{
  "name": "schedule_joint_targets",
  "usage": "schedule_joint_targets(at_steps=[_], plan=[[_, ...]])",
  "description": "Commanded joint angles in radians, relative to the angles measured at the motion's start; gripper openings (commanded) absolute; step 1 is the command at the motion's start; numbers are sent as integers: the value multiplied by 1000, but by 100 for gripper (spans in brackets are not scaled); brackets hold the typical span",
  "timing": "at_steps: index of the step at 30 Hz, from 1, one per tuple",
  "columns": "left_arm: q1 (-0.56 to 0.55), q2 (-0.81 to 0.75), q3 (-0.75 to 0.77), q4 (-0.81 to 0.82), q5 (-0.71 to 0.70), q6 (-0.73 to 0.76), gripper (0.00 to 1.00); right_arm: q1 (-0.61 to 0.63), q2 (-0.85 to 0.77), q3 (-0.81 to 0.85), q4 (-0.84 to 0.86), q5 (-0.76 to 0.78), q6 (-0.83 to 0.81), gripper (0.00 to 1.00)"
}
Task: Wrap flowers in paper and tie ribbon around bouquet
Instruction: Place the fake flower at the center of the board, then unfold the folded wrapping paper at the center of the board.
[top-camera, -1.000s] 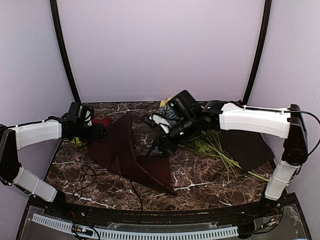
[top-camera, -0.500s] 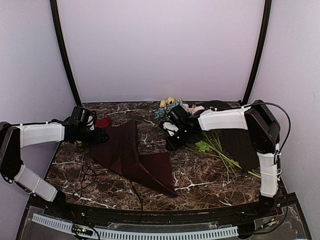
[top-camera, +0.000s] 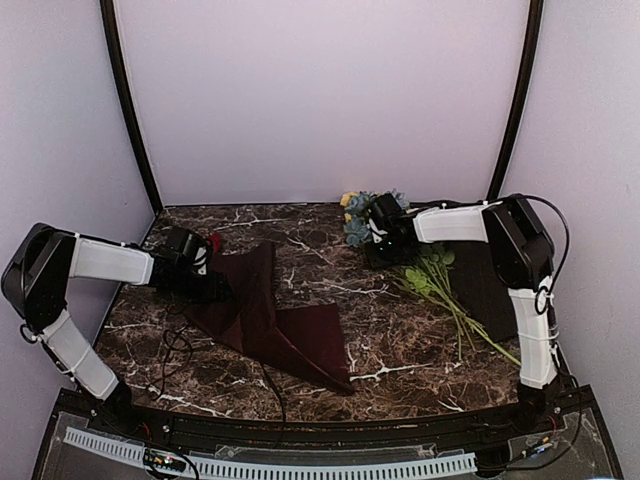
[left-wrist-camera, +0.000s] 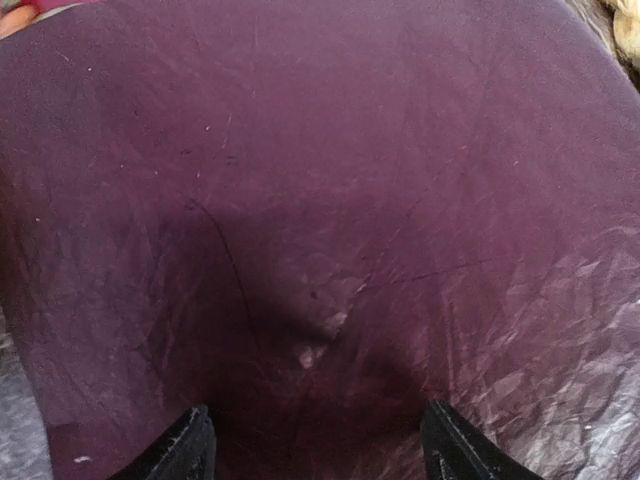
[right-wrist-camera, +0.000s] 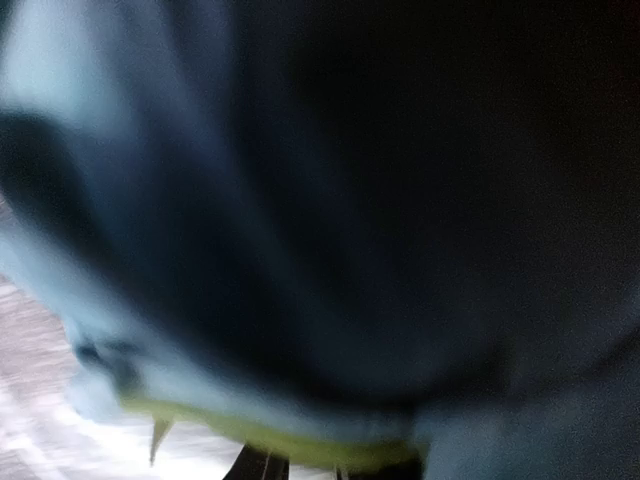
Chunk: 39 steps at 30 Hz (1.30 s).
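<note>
Dark veined marble table (top-camera: 400, 340), lilac walls (top-camera: 320, 100). The left gripper (left-wrist-camera: 315, 425) gapes wide over the paper (left-wrist-camera: 320, 200). Whether the right gripper (top-camera: 380, 230), at the flowers (top-camera: 356, 233), is holding anything is unclear.

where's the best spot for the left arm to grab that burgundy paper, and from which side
Probably the raised crease running down the paper, pinched across from its left side, where the left gripper hovers open. The crease seems to stand up off the table; the flatter parts offer little to close on.

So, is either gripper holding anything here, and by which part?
Left gripper is open over the paper, holding nothing. Right gripper is at the flowers; any grip cannot be told.
</note>
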Motion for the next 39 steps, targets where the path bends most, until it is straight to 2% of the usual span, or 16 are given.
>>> schedule_joint_targets(at_steps=[1,6,12,17,20,23,26,33,36,39], plan=[[-42,43,77,62,2,58,72,-105,-52,-86,33,87,30,17],[-56,133,171,70,27,85,72,-144,-111,-120,28,2,-21,19],[-57,154,238,39,13,106,72,-45,-217,-150,10,-153,-99,30],[-57,104,207,35,5,110,73,37,-291,-220,39,-433,-77,43],[-57,89,185,36,4,107,73,67,-276,-245,37,-575,-44,53],[-57,86,170,38,14,101,73,100,-243,-265,41,-611,-16,62],[-56,83,156,45,21,96,73,132,-182,-251,38,-647,-8,64],[-56,77,145,36,23,97,73,161,-122,-261,90,-787,32,52],[-57,72,144,37,25,99,73,161,-120,-272,128,-832,52,40],[-57,70,145,36,29,101,73,161,-109,-271,174,-869,85,19]])
